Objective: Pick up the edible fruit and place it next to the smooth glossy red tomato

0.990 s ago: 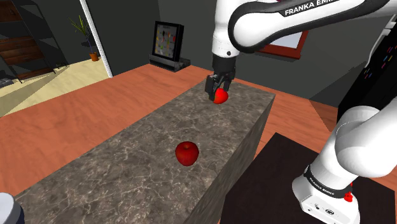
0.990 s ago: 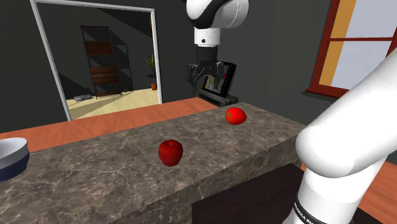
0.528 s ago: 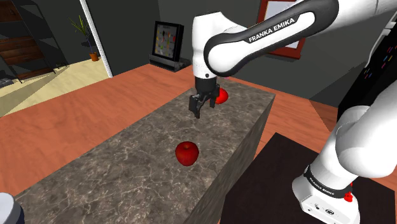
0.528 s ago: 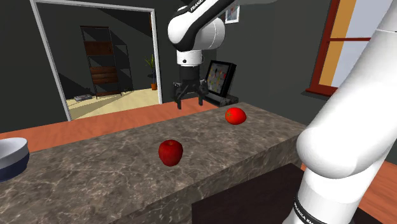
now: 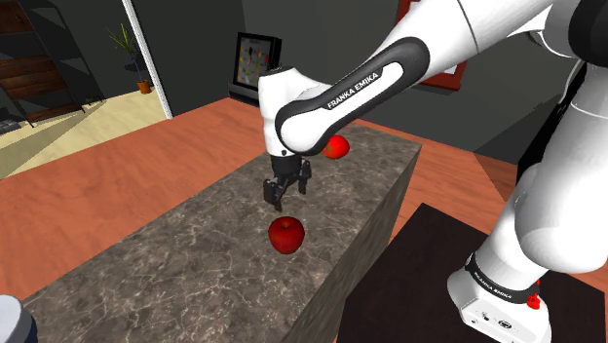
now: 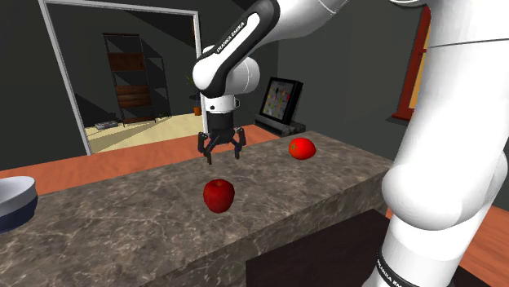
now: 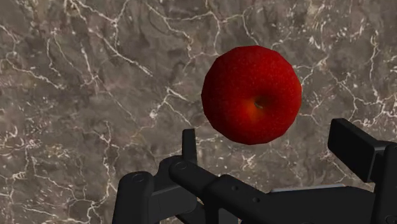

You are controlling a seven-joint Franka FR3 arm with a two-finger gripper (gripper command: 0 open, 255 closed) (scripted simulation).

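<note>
Spread wide, the pincer [image 5: 289, 193] hangs over the dark veined counter [image 5: 175, 263], its two black fingers apart and clasping nothing. In the shoulder view it sits at about 12 o'clock from the red apple [image 5: 286, 235], close above it but not touching. The second exterior view shows the same: the pincer [image 6: 222, 155] with prongs splayed, and the apple [image 6: 219, 196] at 6 o'clock beneath it, resting on the counter [image 6: 122, 220]. From the wrist, the apple [image 7: 252, 94] lies on the stone [image 7: 95, 76] ahead of the pincer [image 7: 272, 151], roughly between the lines of the two fingers, its stem dimple facing the camera.

The glossy red tomato [image 5: 337, 148] stands near the counter's far end, at about 1 o'clock from the apple in the shoulder view and at 2 o'clock [image 6: 302, 148] in the second exterior view, well apart from the fruit. A pale bowl [image 6: 12, 204] sits on the counter at 9 o'clock from the apple in that view
</note>
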